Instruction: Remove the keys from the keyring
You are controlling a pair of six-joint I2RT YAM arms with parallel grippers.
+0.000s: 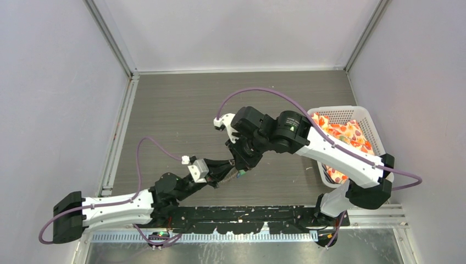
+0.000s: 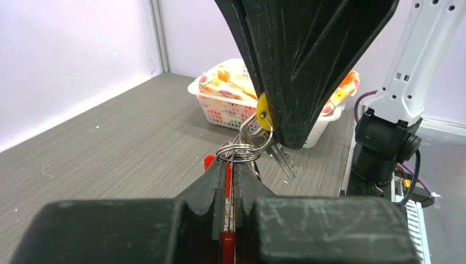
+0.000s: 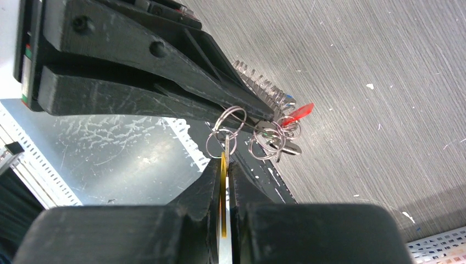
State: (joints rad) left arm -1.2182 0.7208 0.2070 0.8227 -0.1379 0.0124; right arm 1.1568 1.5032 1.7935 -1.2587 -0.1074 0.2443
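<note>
From above, both black arms meet left of the white lattice basket (image 1: 360, 118), hiding the keyring. Left wrist: left gripper (image 2: 231, 170) clenched on a red tag by the thin grey wire keyring (image 2: 238, 153). Right wrist: right gripper (image 3: 222, 165) pinches a yellow-tagged key (image 3: 223, 176).

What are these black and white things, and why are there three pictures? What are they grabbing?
They are two robot arms on a table. One picture looks down from above; the other two come from little cameras on each arm's wrist. Each arm ends in a pinching tool. The left tool and the right tool meet in the middle, up off the table. The right one pinches a yellow key. The left one is shut on a red tag right by the keyring, where more keys dangle. On the right stands a white basket holding bright spotted cloth.
</note>
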